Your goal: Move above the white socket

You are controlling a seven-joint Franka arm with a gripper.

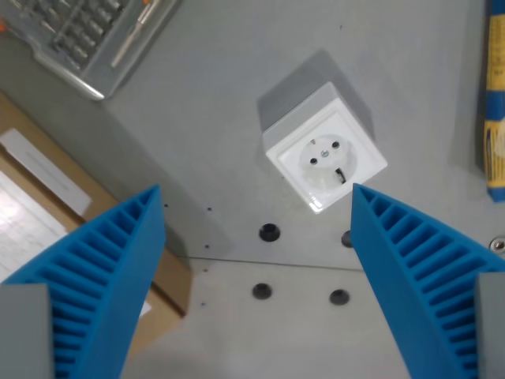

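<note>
Cut off at the top left corner: a clear plastic case (87, 35) with small dark parts in rows, only its lower corner in frame. Cut off at the wrist view's left edge: a cardboard box (47, 213) with a white label, partly hidden behind the left blue finger (106, 268). Cut off at the right edge: a yellow and blue strip (495, 103), possibly a package, too little visible to name. Partly hidden behind the tip of the right blue finger (418, 268): one of four dark round holes (269, 232) in the grey table (197, 134); faint seam across the table just below the upper holes.

Looking straight down, gripper (258, 193) spread wide, nothing between the ribbed blue fingers, both rising from the lower corners and leaning inward toward their tips. Grey finger mounts barely seen at the bottom corners.

White socket (325, 154) on a grey box base, sitting on the table, turned at an angle to the frame, face up with two pin holes and a dark mark near its lower right. Placed above and slightly right of the midpoint between the fingertips, its lower corner just beside the right fingertip in the picture, touching neither finger.
</note>
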